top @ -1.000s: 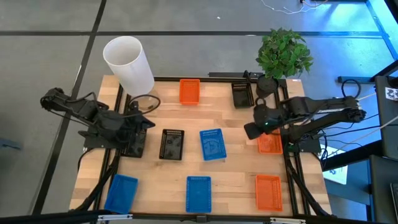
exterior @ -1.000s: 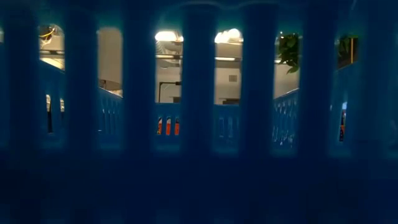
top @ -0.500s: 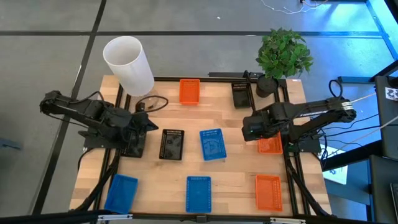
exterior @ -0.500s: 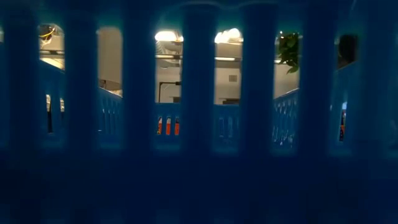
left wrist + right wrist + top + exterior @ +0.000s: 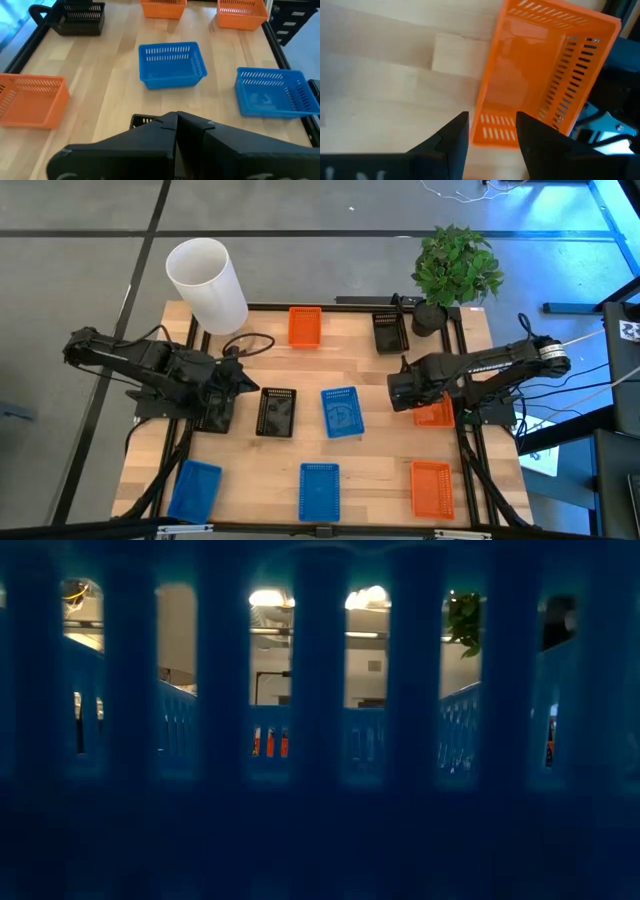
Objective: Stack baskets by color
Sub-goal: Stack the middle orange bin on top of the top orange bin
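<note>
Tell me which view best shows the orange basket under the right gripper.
The right wrist view: the orange basket is large in it, just beyond the open right gripper. The high view shows that basket partly hidden by the arm. The left wrist view shows it far off. The low view doesn't show it.

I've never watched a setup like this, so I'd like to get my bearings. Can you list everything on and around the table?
Orange baskets: three; one at the far edge, one by the right edge under the right arm, one at the near right corner.
Blue baskets: three; one mid-table, one at the near edge centre, one at the near left corner.
Black baskets: two seen clearly; one left of centre, one at the far right.
White cylinder: one, far left corner.
Potted plant: one, green, far right corner.
Left claw: shut, beside the black basket.
Right claw: open, above the right-edge orange basket.
</note>
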You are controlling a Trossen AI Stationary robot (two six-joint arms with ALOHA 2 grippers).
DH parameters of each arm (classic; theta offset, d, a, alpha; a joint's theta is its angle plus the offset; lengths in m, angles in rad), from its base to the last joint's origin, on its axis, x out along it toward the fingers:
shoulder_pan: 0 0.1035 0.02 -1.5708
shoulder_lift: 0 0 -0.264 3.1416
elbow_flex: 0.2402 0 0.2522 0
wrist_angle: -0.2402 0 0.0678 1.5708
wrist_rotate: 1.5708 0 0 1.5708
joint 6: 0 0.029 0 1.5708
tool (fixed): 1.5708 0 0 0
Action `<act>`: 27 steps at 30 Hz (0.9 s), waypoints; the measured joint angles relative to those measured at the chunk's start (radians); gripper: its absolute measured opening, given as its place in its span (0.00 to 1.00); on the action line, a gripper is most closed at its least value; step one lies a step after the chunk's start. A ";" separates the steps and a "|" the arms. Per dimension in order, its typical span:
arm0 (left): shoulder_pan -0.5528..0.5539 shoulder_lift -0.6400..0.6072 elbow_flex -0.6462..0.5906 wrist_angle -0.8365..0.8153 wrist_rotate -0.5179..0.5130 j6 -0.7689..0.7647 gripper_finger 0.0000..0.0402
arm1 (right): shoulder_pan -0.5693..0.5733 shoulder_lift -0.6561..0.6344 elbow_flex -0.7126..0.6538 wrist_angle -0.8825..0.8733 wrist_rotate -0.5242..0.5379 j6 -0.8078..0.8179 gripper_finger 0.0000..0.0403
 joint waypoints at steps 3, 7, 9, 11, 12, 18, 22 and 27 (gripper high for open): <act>0.000 0.000 0.000 0.000 0.000 0.000 0.00 | -0.017 0.000 -0.052 0.031 0.000 -0.001 0.40; 0.000 0.000 0.000 0.001 0.000 0.000 0.00 | -0.033 0.000 -0.100 0.087 0.000 -0.005 0.40; 0.000 0.000 0.000 0.001 0.000 0.000 0.00 | -0.039 0.000 -0.120 0.129 -0.009 -0.006 0.40; 0.000 0.000 0.000 0.001 -0.001 0.000 0.00 | -0.044 0.000 -0.139 0.175 -0.025 -0.028 0.40; 0.000 0.000 0.000 0.001 -0.001 -0.001 0.00 | -0.045 0.000 -0.146 0.194 -0.026 -0.042 0.40; 0.000 0.000 0.000 0.027 -0.004 -0.001 0.00 | -0.063 0.000 -0.200 0.213 -0.051 -0.054 0.40; 0.000 0.000 0.000 0.052 -0.004 0.000 0.00 | -0.070 0.000 -0.237 0.224 -0.077 -0.055 0.40; 0.000 0.000 0.000 0.053 -0.004 0.000 0.00 | -0.070 0.000 -0.278 0.319 -0.077 -0.082 0.37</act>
